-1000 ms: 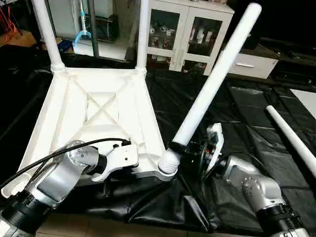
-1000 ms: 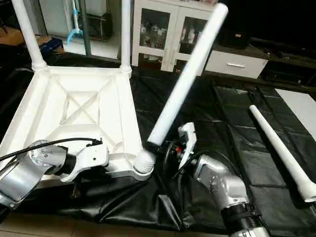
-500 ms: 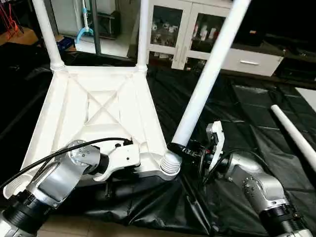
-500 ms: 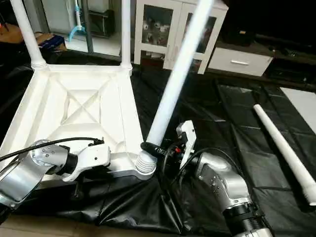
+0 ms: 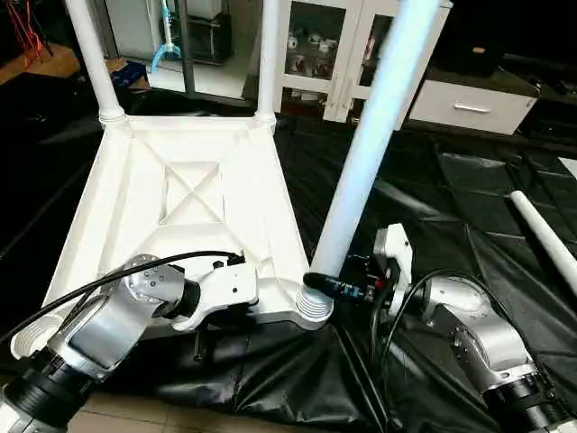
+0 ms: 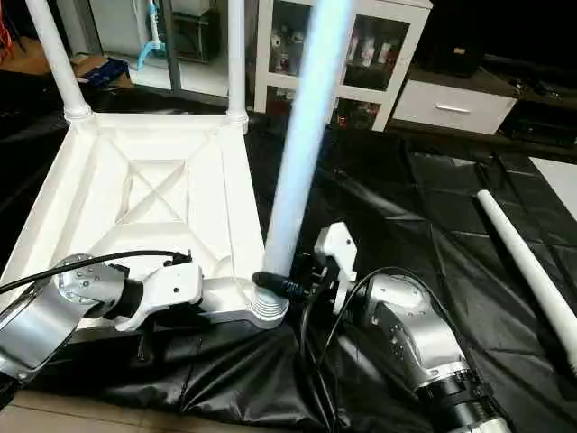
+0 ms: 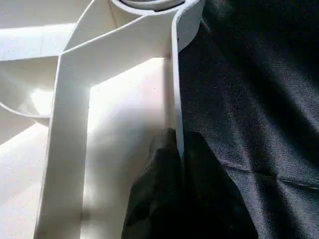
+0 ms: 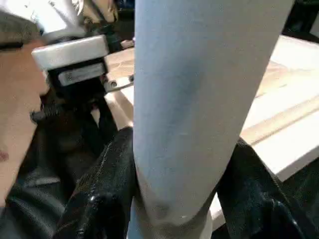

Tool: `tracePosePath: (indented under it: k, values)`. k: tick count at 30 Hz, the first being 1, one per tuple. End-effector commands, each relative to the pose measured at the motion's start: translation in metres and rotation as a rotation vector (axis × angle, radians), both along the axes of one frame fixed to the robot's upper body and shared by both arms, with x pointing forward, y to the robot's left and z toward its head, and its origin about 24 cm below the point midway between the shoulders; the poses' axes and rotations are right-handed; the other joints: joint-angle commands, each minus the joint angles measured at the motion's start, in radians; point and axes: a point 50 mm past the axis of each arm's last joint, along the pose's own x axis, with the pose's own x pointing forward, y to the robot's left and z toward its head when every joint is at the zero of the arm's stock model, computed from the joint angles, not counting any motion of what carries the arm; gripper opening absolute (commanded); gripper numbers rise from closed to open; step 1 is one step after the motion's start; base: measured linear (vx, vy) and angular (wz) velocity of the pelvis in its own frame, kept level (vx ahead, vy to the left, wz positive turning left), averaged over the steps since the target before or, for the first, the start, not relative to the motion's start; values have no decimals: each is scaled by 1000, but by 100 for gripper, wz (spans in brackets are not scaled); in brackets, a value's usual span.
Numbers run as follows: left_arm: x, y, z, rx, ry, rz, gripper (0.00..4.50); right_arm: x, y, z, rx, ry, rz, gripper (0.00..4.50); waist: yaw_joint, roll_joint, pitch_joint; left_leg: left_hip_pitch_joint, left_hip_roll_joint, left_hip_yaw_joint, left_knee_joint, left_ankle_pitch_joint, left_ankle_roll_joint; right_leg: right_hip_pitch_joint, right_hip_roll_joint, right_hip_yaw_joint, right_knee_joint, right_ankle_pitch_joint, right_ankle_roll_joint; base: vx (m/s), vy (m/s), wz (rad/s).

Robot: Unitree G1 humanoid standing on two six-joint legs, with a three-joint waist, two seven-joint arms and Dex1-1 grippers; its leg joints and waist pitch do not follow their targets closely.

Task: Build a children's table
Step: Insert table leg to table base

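Observation:
The white table top (image 5: 194, 194) lies upside down on a black sheet, its X ribs facing up. Two white legs (image 5: 90, 54) (image 5: 268, 54) stand in its far corner sockets. A third leg (image 5: 370, 144) stands almost upright, its threaded end at the near right corner socket (image 5: 313, 307). My right gripper (image 5: 329, 284) is shut around this leg just above the socket, and its black fingers (image 8: 104, 189) hug the tube on both sides. My left gripper (image 7: 177, 144) is shut on the top's thin near rim (image 7: 175, 89). A fourth leg (image 6: 527, 262) lies loose on the sheet to the right.
The black sheet (image 5: 451, 189) covers the work surface and hangs in folds over the near edge. A white cabinet with glass doors (image 5: 347, 54) and a white drawer unit (image 5: 469, 99) stand behind. A black cable runs along my left forearm (image 5: 108, 284).
The leg in my right gripper has swung from leaning far right to almost upright over the near right socket, and the gripper moved with it. My left gripper has kept its hold.

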Motion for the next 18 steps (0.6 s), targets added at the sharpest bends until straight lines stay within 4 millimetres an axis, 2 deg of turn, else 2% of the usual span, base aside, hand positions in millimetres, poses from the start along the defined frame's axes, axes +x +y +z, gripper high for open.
tracePosePath:
  k: [1, 4, 6, 8, 11, 15, 18]
  values:
    - [-9, 1, -14, 38, 74, -25, 0, -2, -12, -8, -113, -33, -12, 186, -9, 11, -29, 19, 41, -10, -80, -379, -35, -3, -26, 11, -65, -269, -135, 0, 0, 0]
    - [-9, 1, -14, 39, 77, -26, 0, -3, -10, -7, -118, -68, -3, 186, -9, 9, -30, 18, 41, -9, -78, -377, -32, -3, -25, 11, -64, -262, -136, 0, 0, 0]
    - [-10, 1, -14, 39, 80, -26, 0, 0, -8, -3, -25, -30, -72, 186, -10, 9, -31, 19, 40, -10, -79, -371, -26, -1, -23, 12, -63, -251, -140, 0, 0, 0]
    - [-10, 2, -14, 39, 80, -26, 0, 1, -9, -3, -26, -30, -74, 186, -10, 10, -31, 17, 40, -11, -80, -369, -29, 0, -23, 11, -62, -245, -141, 0, 0, 0]
    - [-10, 2, -14, 39, 80, -27, 0, -2, -10, -9, -62, -34, -53, 186, -10, 10, -32, 19, 41, -9, -78, -367, -29, 0, -23, 10, -61, -231, -146, 0, 0, 0]
    - [-9, 2, -14, 42, 77, -26, 0, -4, -13, -16, -35, 42, -66, 186, -10, 10, -33, 20, 40, -9, -77, -358, -25, 2, -22, 10, -60, -220, -151, 0, 0, 0]
    - [-9, 2, -14, 43, 78, -26, 0, -4, -14, -29, -51, 115, -73, 186, -11, 11, -34, 19, 39, -8, -76, -357, -24, 3, -22, 9, -59, -214, -158, 0, 0, 0]
